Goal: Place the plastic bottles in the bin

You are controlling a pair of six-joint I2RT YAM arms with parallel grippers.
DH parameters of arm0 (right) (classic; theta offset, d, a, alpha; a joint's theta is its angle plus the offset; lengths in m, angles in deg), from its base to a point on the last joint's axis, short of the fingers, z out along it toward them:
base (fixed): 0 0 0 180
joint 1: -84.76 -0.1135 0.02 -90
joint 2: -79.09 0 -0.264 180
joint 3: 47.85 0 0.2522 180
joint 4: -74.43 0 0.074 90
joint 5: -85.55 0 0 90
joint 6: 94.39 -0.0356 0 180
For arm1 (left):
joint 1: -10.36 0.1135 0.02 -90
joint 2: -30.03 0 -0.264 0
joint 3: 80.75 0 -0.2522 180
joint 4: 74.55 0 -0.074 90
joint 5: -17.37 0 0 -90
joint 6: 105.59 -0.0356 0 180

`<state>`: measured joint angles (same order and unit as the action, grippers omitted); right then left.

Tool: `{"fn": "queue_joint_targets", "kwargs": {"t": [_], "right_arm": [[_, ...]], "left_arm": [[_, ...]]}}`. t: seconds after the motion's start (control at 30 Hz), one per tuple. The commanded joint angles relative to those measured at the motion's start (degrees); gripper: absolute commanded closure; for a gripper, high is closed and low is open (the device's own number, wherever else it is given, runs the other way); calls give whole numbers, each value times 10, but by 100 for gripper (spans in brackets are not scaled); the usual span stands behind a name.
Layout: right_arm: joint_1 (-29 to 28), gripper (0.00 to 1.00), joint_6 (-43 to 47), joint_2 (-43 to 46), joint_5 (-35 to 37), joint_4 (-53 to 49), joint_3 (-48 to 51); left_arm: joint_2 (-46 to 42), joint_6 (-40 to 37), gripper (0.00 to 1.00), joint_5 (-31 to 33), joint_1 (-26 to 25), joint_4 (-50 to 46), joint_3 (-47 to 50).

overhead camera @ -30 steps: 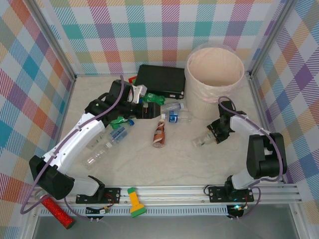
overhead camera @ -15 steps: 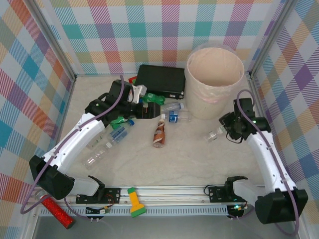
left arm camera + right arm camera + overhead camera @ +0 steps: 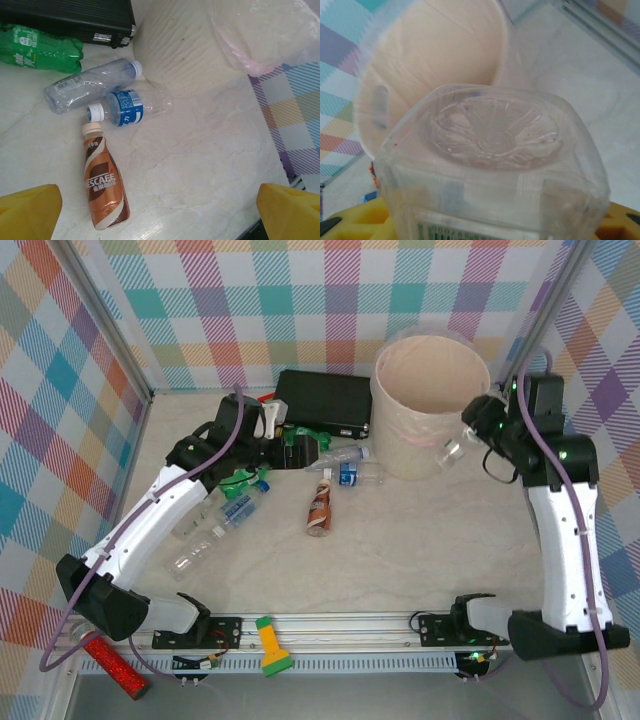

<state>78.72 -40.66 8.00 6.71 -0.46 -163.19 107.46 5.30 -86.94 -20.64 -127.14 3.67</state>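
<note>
The bin [image 3: 432, 375] stands at the back right, and its pale wall [image 3: 430, 65] is close ahead in the right wrist view. My right gripper [image 3: 478, 428] is raised beside the bin's right rim, shut on a clear plastic bottle [image 3: 452, 450] whose base [image 3: 492, 150] faces the wrist camera. My left gripper [image 3: 296, 452] is open above the table, its yellow fingertips [image 3: 25, 210] wide apart with nothing between them. Below it lie a brown-labelled bottle [image 3: 102, 187], a blue-labelled clear bottle [image 3: 130, 106], another clear bottle [image 3: 90, 85] and a green bottle [image 3: 45, 47].
A flat black case [image 3: 325, 400] lies left of the bin. More bottles [image 3: 238, 508] lie under the left arm at the left. A red glittery cylinder [image 3: 115, 665] and a yellow-green flashlight [image 3: 270, 645] rest by the front rail.
My right arm has lifted the clear bottle off the table and swung it up and back to the bin's right rim. The left gripper has shifted slightly.
</note>
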Motion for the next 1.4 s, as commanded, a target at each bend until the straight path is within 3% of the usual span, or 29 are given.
{"fn": "queue_joint_targets", "kwargs": {"t": [0.0,0.3,0.4,0.5,0.7,1.37], "right_arm": [[1,48,82,-57,-30,-13,-90],[25,48,130,-286,-156,-64,-388],[44,48,121,-342,-202,-66,-438],[60,48,103,-376,-251,-47,-444],[64,48,103,-438,-279,-47,-462],[62,44,133,-487,-286,-73,-468]], "left_arm": [[-23,13,0,30,-1,0,-19],[-49,14,0,51,2,-17,-16],[-63,16,1,62,2,-23,-10],[-77,15,0,77,2,-32,-6],[-96,18,1,98,2,-41,1],[-85,35,0,100,2,-30,7]]}}
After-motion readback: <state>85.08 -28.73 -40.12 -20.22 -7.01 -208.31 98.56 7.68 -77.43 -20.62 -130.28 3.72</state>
